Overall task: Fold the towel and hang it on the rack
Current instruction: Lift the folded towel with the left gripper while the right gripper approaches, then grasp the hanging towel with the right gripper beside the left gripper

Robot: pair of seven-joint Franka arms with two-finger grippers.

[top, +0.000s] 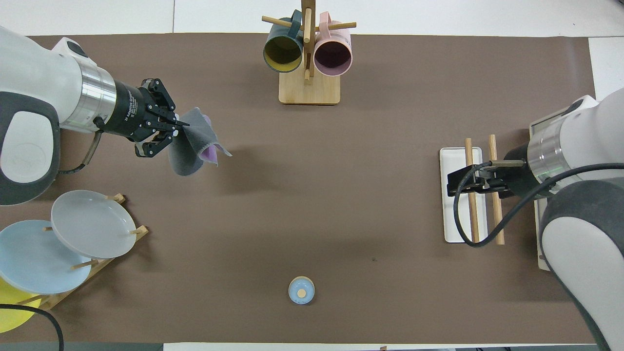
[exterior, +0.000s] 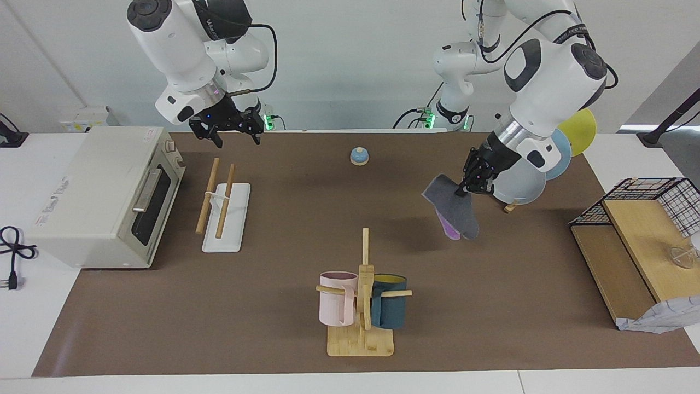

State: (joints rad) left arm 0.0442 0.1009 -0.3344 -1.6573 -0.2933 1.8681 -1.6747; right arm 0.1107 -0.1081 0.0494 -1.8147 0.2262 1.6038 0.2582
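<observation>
The towel (exterior: 456, 210) is folded, dark grey outside with a purple edge showing, and hangs in the air from my left gripper (exterior: 462, 189), which is shut on its upper edge. It hangs above the mat beside the plate stand; in the overhead view the towel (top: 192, 146) hangs from the left gripper (top: 175, 129). The rack (exterior: 225, 221), two slanted wooden dowels on a white base, stands in front of the toaster oven at the right arm's end. My right gripper (exterior: 236, 139) is open and empty, raised over the middle of the rack; it also shows in the overhead view (top: 475, 178) over the rack (top: 454, 195).
A toaster oven (exterior: 104, 197) stands beside the rack. A mug tree (exterior: 361, 295) with a pink and a blue mug is at mid-table, farther from the robots. A plate stand (exterior: 525, 180) and a wire basket (exterior: 651, 202) are at the left arm's end. A small blue bell (exterior: 359, 156) sits near the robots.
</observation>
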